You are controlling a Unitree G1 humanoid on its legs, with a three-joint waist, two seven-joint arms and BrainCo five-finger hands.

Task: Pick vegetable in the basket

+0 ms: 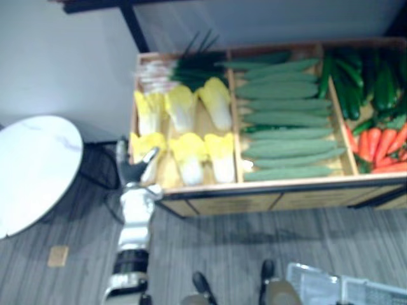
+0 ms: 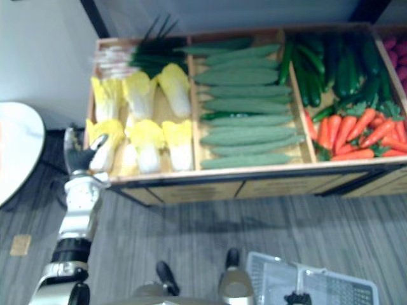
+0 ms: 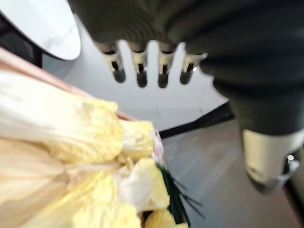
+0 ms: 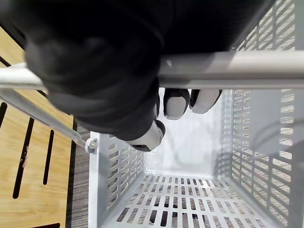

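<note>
My left hand [image 1: 135, 170] is open with straight fingers [image 3: 141, 71] at the front left corner of the wooden crate [image 1: 210, 189]. It hovers just above the nearest yellow napa cabbages [image 3: 71, 128] and holds nothing. More cabbages [image 1: 191, 127] fill the crate's left compartment. My right hand [image 4: 95, 61] is shut on the grey handle [image 4: 237, 70] of a white slotted basket [image 2: 273, 279], which hangs low at the right, in front of the crate. No vegetable lies on the part of the basket's bottom [image 4: 190, 199] that shows.
Cucumbers [image 1: 286, 121] fill the crate's middle compartment. Dark green vegetables [image 1: 362, 82] and carrots [image 1: 381, 149] are at the right, scallions [image 1: 184, 70] at the back left. A round white table [image 1: 32, 171] stands left of the crate.
</note>
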